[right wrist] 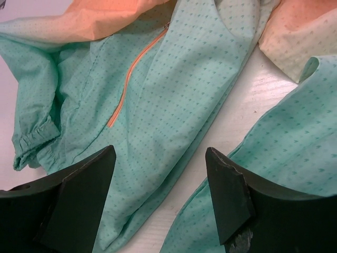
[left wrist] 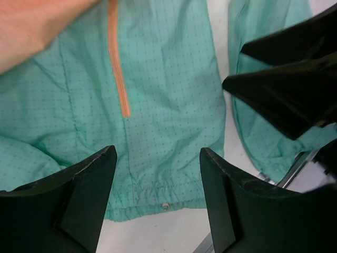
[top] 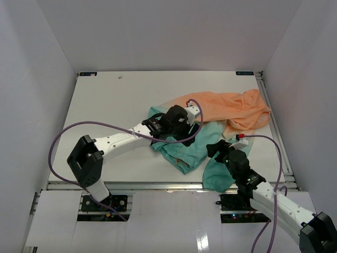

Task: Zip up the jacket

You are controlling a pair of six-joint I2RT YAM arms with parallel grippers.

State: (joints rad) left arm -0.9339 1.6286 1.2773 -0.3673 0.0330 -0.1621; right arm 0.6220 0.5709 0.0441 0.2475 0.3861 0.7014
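The jacket (top: 234, 108) lies crumpled right of the table's middle, with orange fabric toward the back and teal toward the front. My left gripper (top: 181, 136) hovers over the teal part. In the left wrist view it (left wrist: 158, 174) is open above the teal hem, which carries a small snap (left wrist: 165, 205) and lies below an orange zipper (left wrist: 118, 68). My right gripper (top: 215, 148) is just right of it, above a gap between two teal panels. In the right wrist view it (right wrist: 160, 174) is open with nothing between its fingers. An orange zipper (right wrist: 134, 79) runs across the left panel.
The white table (top: 116, 105) is enclosed by white walls on three sides. A metal rail (top: 158, 184) runs along the near edge. A teal fold (top: 218, 176) of the jacket reaches that edge. The right gripper's black fingers (left wrist: 284, 89) show close by in the left wrist view.
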